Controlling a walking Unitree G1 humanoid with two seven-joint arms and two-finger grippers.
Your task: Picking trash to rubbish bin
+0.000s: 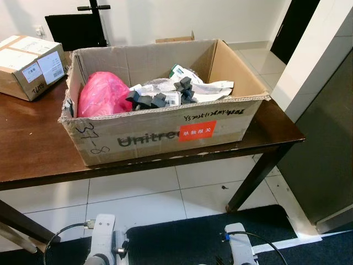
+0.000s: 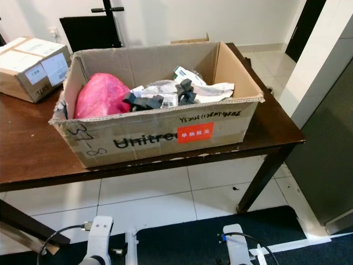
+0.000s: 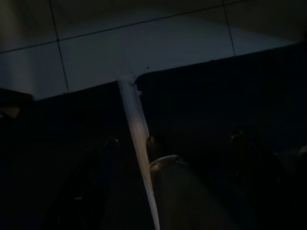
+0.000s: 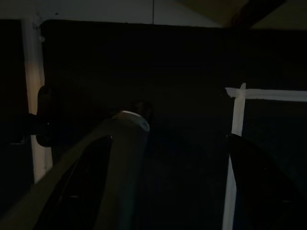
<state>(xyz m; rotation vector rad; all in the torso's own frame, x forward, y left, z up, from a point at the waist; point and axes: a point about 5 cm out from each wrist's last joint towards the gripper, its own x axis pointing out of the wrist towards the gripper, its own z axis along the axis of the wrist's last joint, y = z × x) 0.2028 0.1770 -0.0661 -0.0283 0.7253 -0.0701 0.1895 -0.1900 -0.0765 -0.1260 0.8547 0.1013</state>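
An open cardboard box (image 1: 149,132) marked "Unitree" stands on a dark wooden table (image 1: 33,149) in front of me. Inside it lie a pink plastic bag (image 1: 102,94) at the left, several black foam pieces (image 1: 148,100) in the middle, and white wrappers and papers (image 1: 212,88) toward the right. Both arms hang low beneath the table edge: the left arm (image 1: 103,238) and the right arm (image 1: 240,243). In the dark right wrist view my right gripper (image 4: 177,187) is open over a black mat, with nothing between its fingers.
A smaller sealed carton (image 1: 30,65) sits on the table's far left. A black stand (image 1: 77,30) is behind the table. A grey cabinet (image 1: 325,149) stands close on the right. A black floor mat (image 1: 209,232) with white tape lies under my arms, beside the table leg (image 1: 256,179).
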